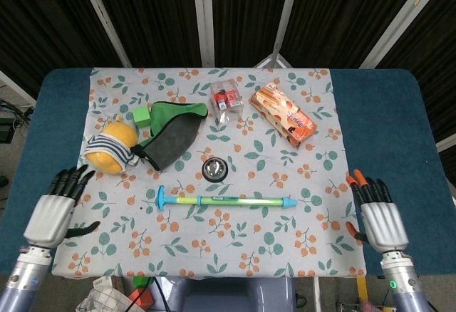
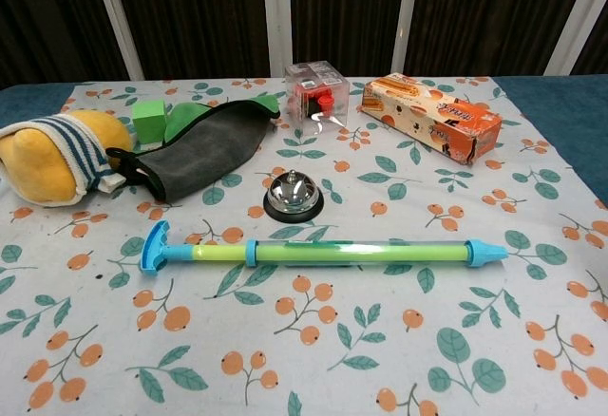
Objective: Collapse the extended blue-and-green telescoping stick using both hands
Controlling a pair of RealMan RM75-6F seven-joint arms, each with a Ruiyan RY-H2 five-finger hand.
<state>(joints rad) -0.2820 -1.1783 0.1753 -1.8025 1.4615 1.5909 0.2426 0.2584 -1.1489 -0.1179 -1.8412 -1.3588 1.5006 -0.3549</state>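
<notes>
Both hands are apart from the stick, fingers spread and holding nothing.

The left hand (image 1: pixel 52 211) is in the air at about 8 o'clock of the flowered tablecloth (image 1: pixel 214 255), over its edge; the right hand (image 1: pixel 380 216) is raised at about 4 o'clock, just off the cloth. Between them, well clear of both, the blue-and-green telescoping plastic stick (image 1: pixel 225 201) lies flat and extended, T-handle toward 9 o'clock. A silver call bell (image 1: pixel 214 169) stands just beyond it at 12 o'clock, near a dark grey pouch with green trim (image 1: pixel 169 137).
</notes>
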